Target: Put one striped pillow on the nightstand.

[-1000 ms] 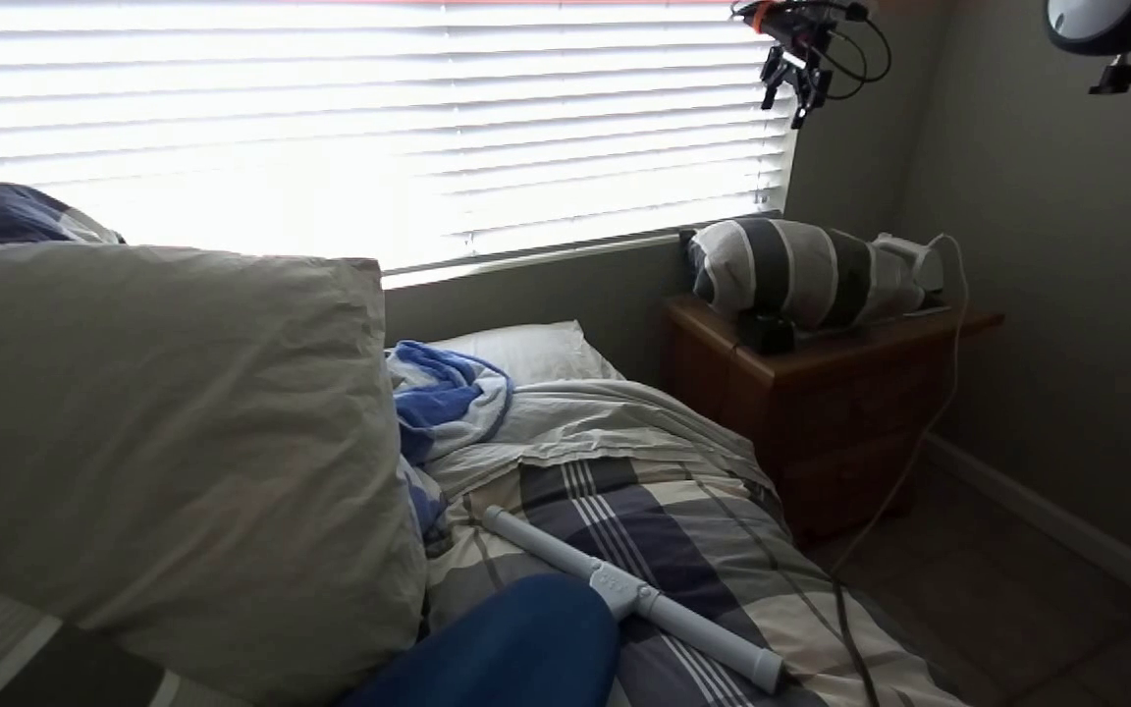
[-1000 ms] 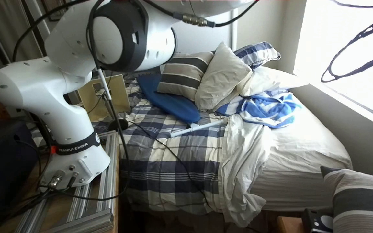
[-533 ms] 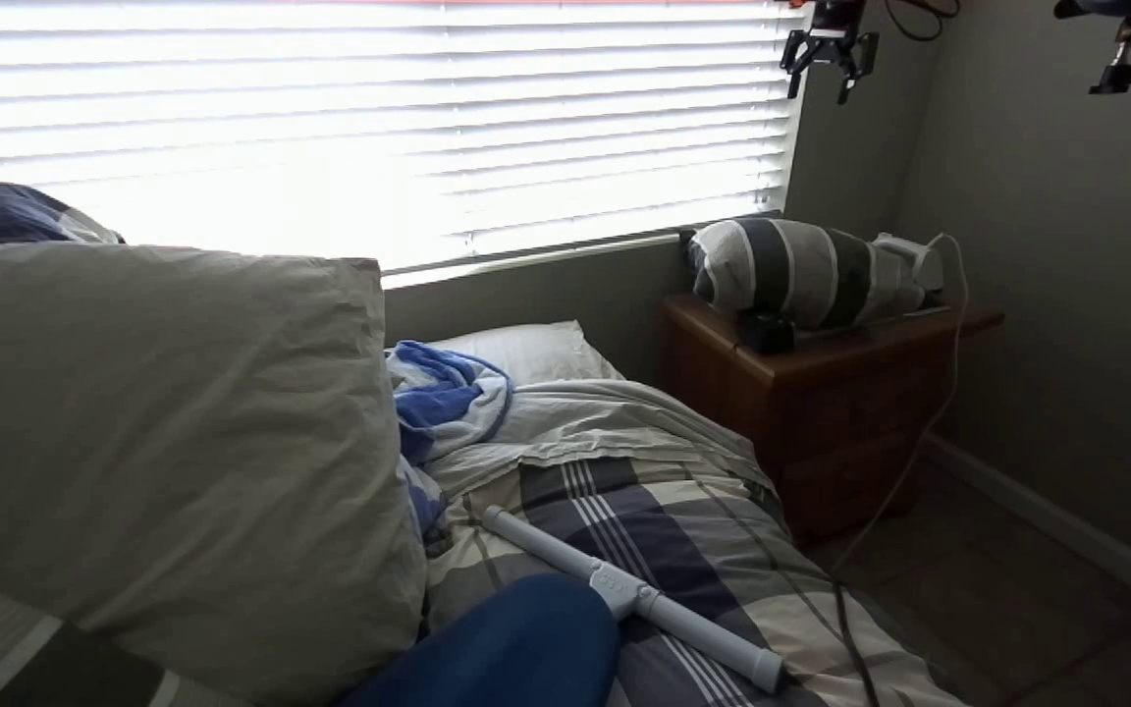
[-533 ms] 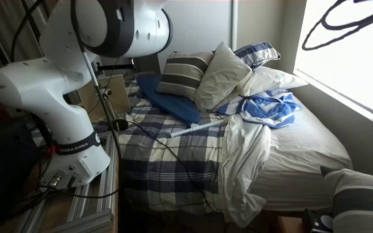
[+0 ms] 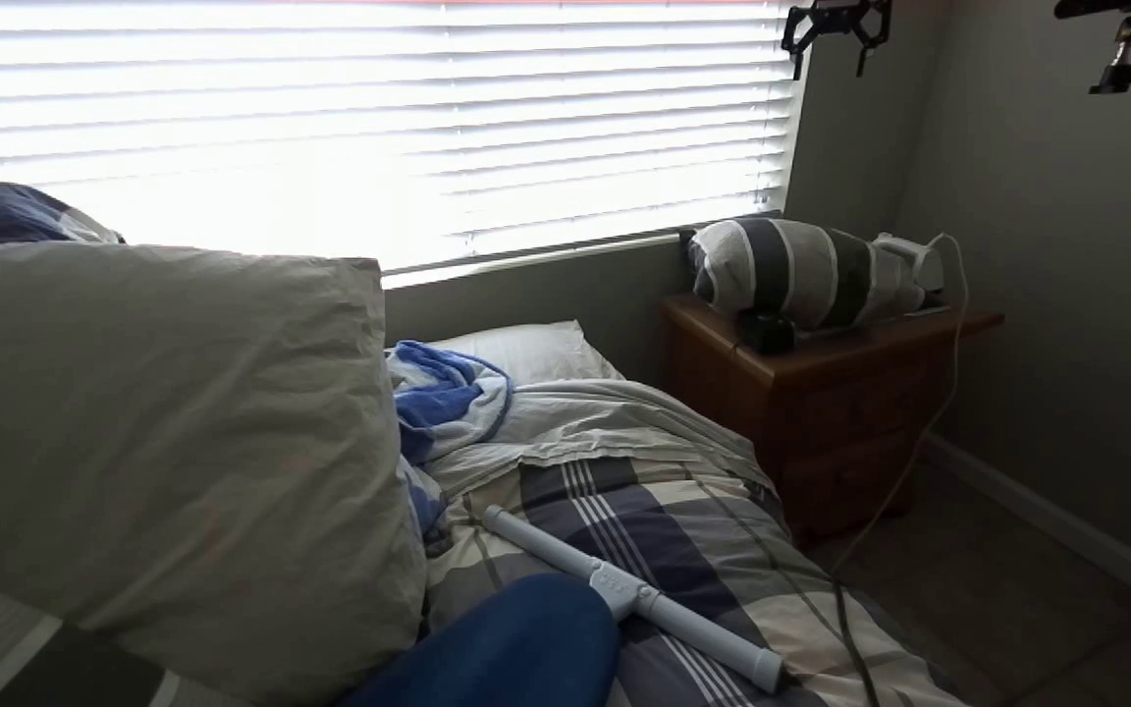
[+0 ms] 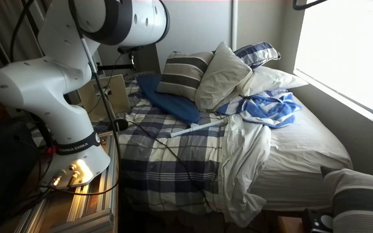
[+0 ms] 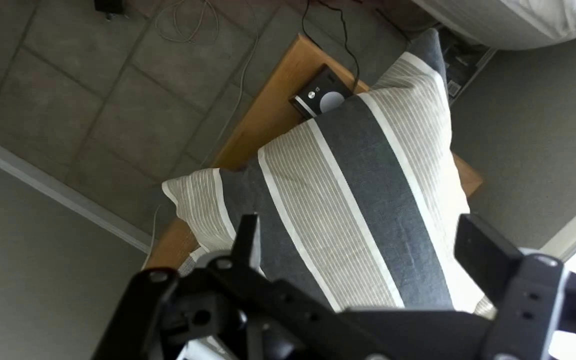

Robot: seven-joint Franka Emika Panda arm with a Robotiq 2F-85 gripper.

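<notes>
A striped pillow (image 5: 801,273) with dark grey and pale stripes lies on the top of the reddish-brown nightstand (image 5: 850,393). In an exterior view this pillow (image 6: 363,200) and the nightstand corner (image 6: 289,224) show at the lower right. In the wrist view the pillow (image 7: 338,185) covers much of the nightstand top (image 7: 263,120). Another striped pillow (image 6: 185,76) leans on the bed beside the cream pillow (image 6: 223,79); part of it shows in an exterior view (image 5: 65,653). My gripper (image 5: 830,67) is open and empty, high above the pillow on the nightstand and apart from it.
A black device (image 7: 322,92) sits on the nightstand by the pillow, and a white device (image 5: 911,257) stands behind it. A pale cable (image 5: 919,442) hangs down the front. The bed (image 6: 306,155), a blue board (image 6: 173,100) and the window wall (image 6: 351,106) are nearby.
My gripper has risen and shifted right in an exterior view, turning so both fingers show spread. The arm has drawn up and back. The pillows and nightstand have not moved.
</notes>
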